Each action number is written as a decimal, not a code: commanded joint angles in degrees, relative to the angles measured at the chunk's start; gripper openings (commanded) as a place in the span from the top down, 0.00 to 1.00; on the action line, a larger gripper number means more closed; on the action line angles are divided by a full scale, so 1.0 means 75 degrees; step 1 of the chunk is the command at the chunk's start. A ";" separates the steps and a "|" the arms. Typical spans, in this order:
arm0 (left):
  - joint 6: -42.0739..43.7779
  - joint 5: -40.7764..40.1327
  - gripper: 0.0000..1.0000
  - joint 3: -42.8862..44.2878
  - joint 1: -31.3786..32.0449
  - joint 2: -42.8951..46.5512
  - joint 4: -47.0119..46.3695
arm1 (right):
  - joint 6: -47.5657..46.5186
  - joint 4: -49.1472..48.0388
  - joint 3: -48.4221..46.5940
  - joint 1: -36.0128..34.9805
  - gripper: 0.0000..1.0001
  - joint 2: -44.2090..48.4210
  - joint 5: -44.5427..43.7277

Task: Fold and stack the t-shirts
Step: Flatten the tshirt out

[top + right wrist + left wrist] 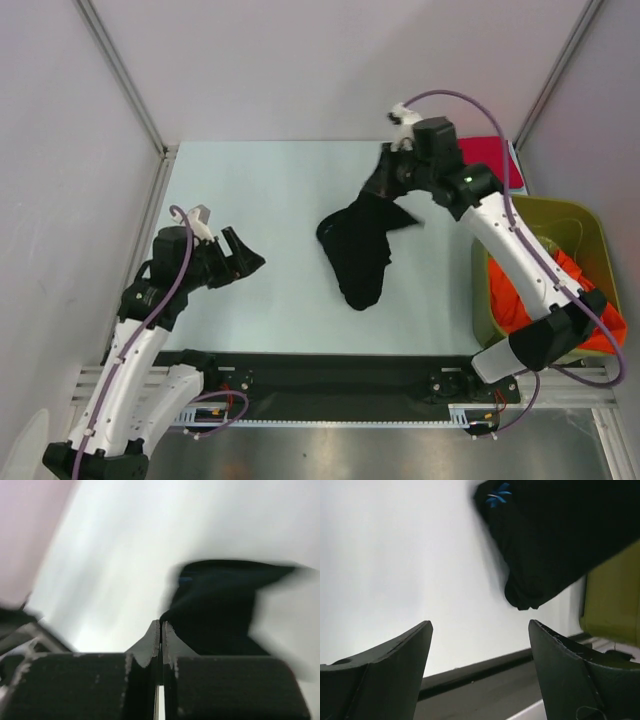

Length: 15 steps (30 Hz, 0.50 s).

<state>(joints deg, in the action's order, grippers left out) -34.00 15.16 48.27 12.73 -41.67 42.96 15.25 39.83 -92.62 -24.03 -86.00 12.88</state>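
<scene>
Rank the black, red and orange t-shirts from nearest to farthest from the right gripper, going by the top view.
1. Black t-shirt: pinched in the right gripper, drooping onto mid-table.
2. Red t-shirt: at the far right corner, to the gripper's right.
3. Orange t-shirt: in the olive-green bin at the right edge, towards the arm bases.

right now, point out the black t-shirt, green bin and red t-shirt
black t-shirt (360, 255), top view, bunched middle
green bin (572, 220), top view, far wall
red t-shirt (485, 155), top view, visible middle
</scene>
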 commanded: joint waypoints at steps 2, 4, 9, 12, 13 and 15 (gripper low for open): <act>-0.0365 -0.1046 0.16 0.0513 -0.0022 0.0609 0.0306 | -0.0112 -0.0058 -0.0481 -0.2288 1.00 -0.1140 0.1267; -0.0633 -0.1991 0.15 0.0712 -0.0022 0.0844 0.0878 | 0.0508 -0.1240 -0.0565 -0.3250 0.91 -0.2087 0.2566; -0.0495 -0.2911 0.11 0.0831 -0.0033 0.1536 0.1397 | 0.0369 -0.0692 -0.0335 -0.2906 0.30 -0.1885 0.2468; -0.0331 -0.2188 0.12 0.0282 -0.0033 0.1362 0.1094 | 0.0486 -0.0718 0.1431 -0.1885 0.22 -0.0396 0.1646; -0.0156 -0.1698 0.14 0.0082 -0.0033 0.1245 0.0605 | 0.0556 -0.0648 0.1857 -0.1116 0.22 -0.0196 0.1611; -0.0096 -0.0654 0.15 -0.0340 -0.0022 0.0615 0.0215 | 0.0662 -0.0426 0.2792 -0.0595 0.23 0.0145 0.1260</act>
<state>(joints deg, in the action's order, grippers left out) -36.51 1.56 49.87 12.69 -31.00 48.45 18.59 35.51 -76.86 -36.03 -94.35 27.05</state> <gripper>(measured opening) 0.853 0.773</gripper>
